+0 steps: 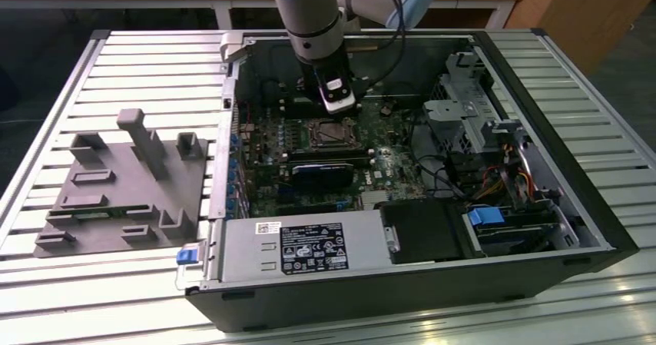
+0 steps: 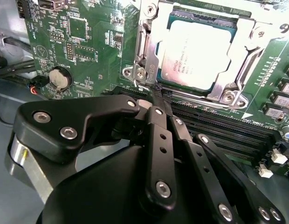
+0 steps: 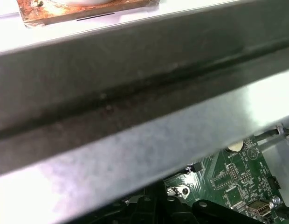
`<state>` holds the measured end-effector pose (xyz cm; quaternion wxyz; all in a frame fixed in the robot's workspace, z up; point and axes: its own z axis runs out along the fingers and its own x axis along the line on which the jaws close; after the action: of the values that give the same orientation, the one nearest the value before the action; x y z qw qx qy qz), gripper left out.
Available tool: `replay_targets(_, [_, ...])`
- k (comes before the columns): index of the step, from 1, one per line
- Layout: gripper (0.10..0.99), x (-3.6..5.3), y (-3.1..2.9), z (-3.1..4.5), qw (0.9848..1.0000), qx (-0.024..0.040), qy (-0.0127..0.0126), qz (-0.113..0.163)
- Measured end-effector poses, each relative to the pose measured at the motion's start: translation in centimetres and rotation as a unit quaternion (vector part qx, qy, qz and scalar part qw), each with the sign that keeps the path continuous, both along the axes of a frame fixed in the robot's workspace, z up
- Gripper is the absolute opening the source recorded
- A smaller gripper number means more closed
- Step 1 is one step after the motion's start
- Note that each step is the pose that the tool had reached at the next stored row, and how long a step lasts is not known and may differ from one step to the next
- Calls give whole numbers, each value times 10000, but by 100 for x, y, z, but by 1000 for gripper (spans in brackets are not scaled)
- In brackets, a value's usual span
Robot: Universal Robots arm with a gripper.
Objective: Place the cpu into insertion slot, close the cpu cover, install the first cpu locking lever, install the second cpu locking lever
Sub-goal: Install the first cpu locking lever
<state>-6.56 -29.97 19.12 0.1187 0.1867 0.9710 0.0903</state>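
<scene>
Inside the open computer case (image 1: 410,303) on the table (image 1: 144,61), the hand (image 2: 157,95), its fingers drawn together, points its tips at the edge of the insertion slot (image 2: 141,70) on the green motherboard (image 2: 88,42), where the cpu (image 2: 196,53) lies seated under the lowered cpu cover (image 2: 249,37).

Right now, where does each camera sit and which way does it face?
Exterior view: off the arm, high, looking down into the open case; the arm shows.
Second wrist view: on the wrist, looking past the hand at the cpu.
First wrist view: on the wrist, facing a grey metal bar.
Both wrist views share the green motherboard.
</scene>
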Motion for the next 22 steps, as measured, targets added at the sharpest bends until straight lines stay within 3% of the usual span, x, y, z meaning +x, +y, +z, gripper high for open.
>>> replay_targets(16, [106, 0, -16, 2, 10000, 33, 0, 0])
replay_targets(22, [106, 0, -16, 55, 10000, 32, 0, 0])
